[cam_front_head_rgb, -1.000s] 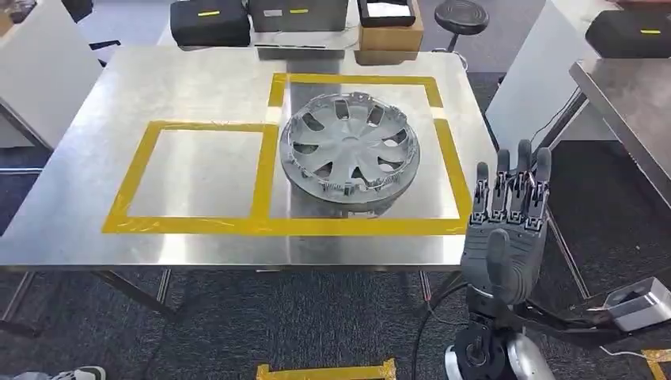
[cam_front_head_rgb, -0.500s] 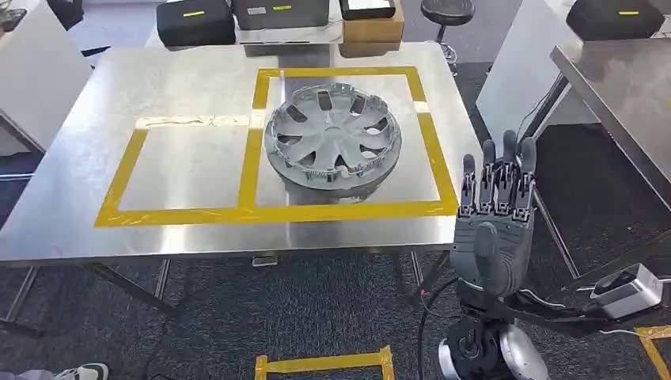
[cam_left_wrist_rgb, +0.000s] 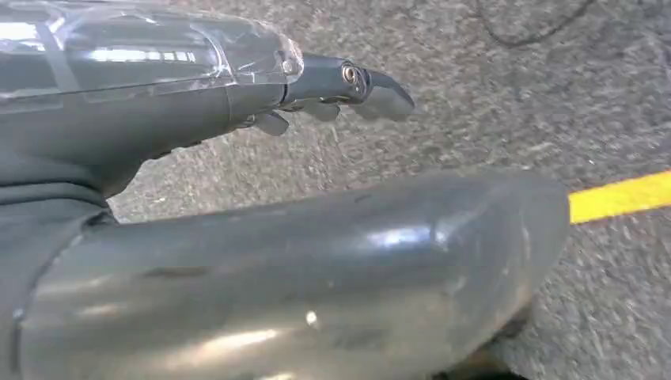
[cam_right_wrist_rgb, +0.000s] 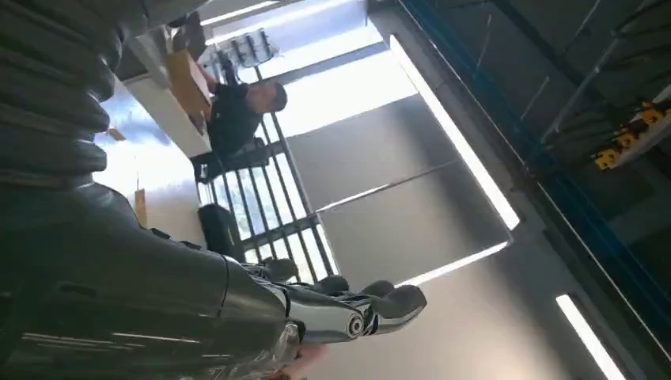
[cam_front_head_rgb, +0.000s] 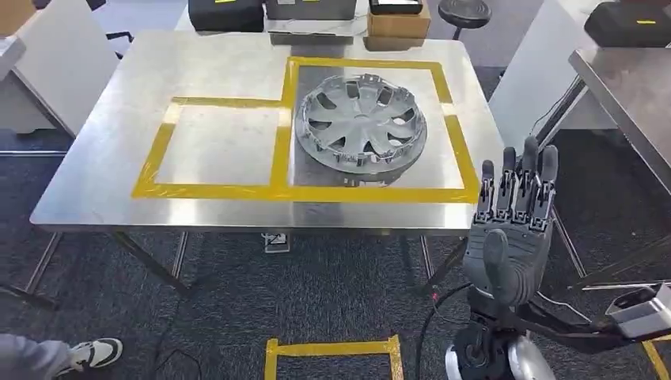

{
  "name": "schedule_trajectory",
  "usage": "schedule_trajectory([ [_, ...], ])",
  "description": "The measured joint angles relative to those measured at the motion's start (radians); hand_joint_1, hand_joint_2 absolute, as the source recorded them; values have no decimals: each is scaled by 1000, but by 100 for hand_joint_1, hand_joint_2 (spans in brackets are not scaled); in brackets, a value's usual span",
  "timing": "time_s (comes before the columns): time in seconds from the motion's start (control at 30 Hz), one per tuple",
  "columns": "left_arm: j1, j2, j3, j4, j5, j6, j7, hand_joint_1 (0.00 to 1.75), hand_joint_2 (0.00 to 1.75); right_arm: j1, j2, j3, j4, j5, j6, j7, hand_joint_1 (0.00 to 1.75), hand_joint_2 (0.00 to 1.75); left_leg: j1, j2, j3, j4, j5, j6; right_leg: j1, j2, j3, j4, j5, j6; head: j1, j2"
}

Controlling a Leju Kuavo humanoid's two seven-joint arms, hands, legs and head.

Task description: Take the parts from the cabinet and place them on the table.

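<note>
Head view: unlabelled wheel cover

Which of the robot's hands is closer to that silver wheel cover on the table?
The right hand. It is raised, empty, off the table's near right corner, apart from the wheel cover. The left hand hangs over the carpet floor, away from it.

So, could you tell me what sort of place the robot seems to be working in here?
Probably a robotics test lab or workshop: a steel table marked with yellow tape squares, a wheel cover lying in one of them, grey carpet floor, and black equipment cases beyond the table.
</note>
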Motion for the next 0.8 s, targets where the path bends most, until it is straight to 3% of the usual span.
schedule_trajectory([
  [0.03, 0, -2, 0, -1, 0, 0, 0, 0, 0, 0, 0, 0, -3, 13, -10, 3, 0, 175, 2, -1, -2, 0, 5, 2, 14, 3, 58, -93, 21, -24, 0, 0],
  [0.07, 0, -9, 0, -3, 0, 0, 0, 0, 0, 1, -1, 0, -8, 34, -23, 6, 0, 175, -7, -2, -7, 1, 12, -5, 19, -3, 86, -146, 6, -42, -8, 0],
  [0.1, 1, -10, 0, -3, 0, 2, 0, 0, 0, 2, 0, 1, -13, 66, -42, 11, 0, 175, 0, -1, -7, -3, 20, -11, 22, -10, 82, -145, 24, -27, -9, 0],
  [0.17, 0, -12, 0, -3, 0, 2, 0, 0, 0, 3, -1, 1, -16, 95, -60, 18, 0, 175, 8, 0, -9, -7, 34, -21, 29, -8, 76, -152, 32, -33, 2, 0],
  [0.2, 1, -13, 0, -3, 0, 2, 0, 0, 0, 4, -1, 2, -16, 99, -65, 18, 0, 175, 4, 0, -9, -12, 42, -27, 26, -9, 76, -168, 48, -34, 6, 0],
  [0.23, 1, -13, 0, -3, 0, 2, 0, 0, 0, 6, 0, 2, -17, 103, -72, 22, 0, 175, 4, 0, -16, 1, 19, -31, 16, -17, 75, -182, 65, -26, 4, 0],
  [0.27, 1, -13, 0, -3, 0, 2, 0, 0, 0, 11, 0, 2, -16, 100, -79, 27, 0, 175, 5, 0, -30, 32, -34, -38, 15, -15, 65, -189, 77, -33, -1, 0],
  [0.33, 1, -13, 0, -3, 2, 2, 0, 0, 0, 27, -1, 1, -15, 87, -84, 31, 0, 175, 15, 0, -71, 175, -150, -54, 10, -15, 37, -187, 98, -28, -14, 0],
  [0.37, 2, -11, 0, -3, 2, 2, 0, 0, 0, 31, -1, 1, -15, 83, -84, 31, 0, 175, 19, 0, -86, 241, -178, -61, 8, -15, 24, -186, 108, -26, -16, 0],
  [0.4, 2, -11, 0, -3, 3, 2, 0, 0, 0, 35, -1, 1, -14, 81, -84, 31, 0, 175, 24, 1, -87, 277, -175, -68, 5, -16, 10, -183, 116, -21, -21, 0],
  [0.43, 2, -11, 0, -3, 3, 2, 0, 0, 0, 38, -1, 0, -13, 77, -85, 31, 0, 175, 29, 3, -69, 273, -147, -75, 0, -16, -5, -178, 124, -15, -24, 0],
  [0.47, 2, -11, 0, -3, 3, 2, 0, 0, 0, 41, -1, -1, -12, 69, -89, 31, 0, 175, 35, 5, -31, 230, -106, -82, -6, -16, -20, -168, 128, -9, -29, 0],
  [0.5, 2, -10, 0, -3, 2, 3, 0, 0, 0, 46, -1, -1, -12, 64, -92, 29, 0, 175, 42, 8, 26, 153, -70, -91, -12, -16, -35, -155, 131, -4, -32, 0],
  [0.53, 1, -10, 0, -3, 2, 3, 1, 0, 0, 50, -1, -1, -12, 58, -94, 28, 0, 175, 51, 12, 90, 60, -58, -101, -17, -16, -51, -138, 131, 2, -36, 0],
  [0.57, -1, -11, 0, -4, 2, 3, 2, 0, 0, 52, -1, -2, -13, 53, -94, 26, 0, 175, 44, 11, 127, 4, -101, -112, -14, -14, -67, -123, 131, 12, -47, 0],
  [0.6, -2, -11, 0, -4, 2, 3, 1, 0, 0, 53, -2, -3, -13, 50, -95, 26, 0, 175, 44, 10, 122, -1, -101, -86, -13, -14, -73, -112, 133, 19, -53, 0],
  [0.63, -2, -10, 0, -4, 2, 3, 2, 0, 0, 53, -2, -4, -13, 50, -95, 24, 0, 175, 44, 9, 110, 0, -103, -77, -12, -14, -73, -110, 138, 26, -46, 0],
  [0.7, -1, -9, -1, -4, 1, 3, 2, 0, 0, 57, -2, -8, -12, 48, -95, 23, 0, 175, 40, 5, 101, 6, -94, -48, -15, -14, -76, -112, 152, 35, -42, 0],
  [0.73, 0, -9, -1, -4, 1, 3, 2, 0, 0, 59, -7, -9, -11, 49, -95, 23, 0, 175, 44, 5, 91, 4, -86, -33, -17, -12, -82, -107, 144, 38, -43, 0],
  [0.8, -1, -8, -1, -4, 1, 5, 0, 0, 0, 65, -10, -12, -10, 49, -96, 23, 0, 175, 40, 2, 70, 4, -64, -19, -18, -8, -109, -20, 36, 47, -30, 0],
])
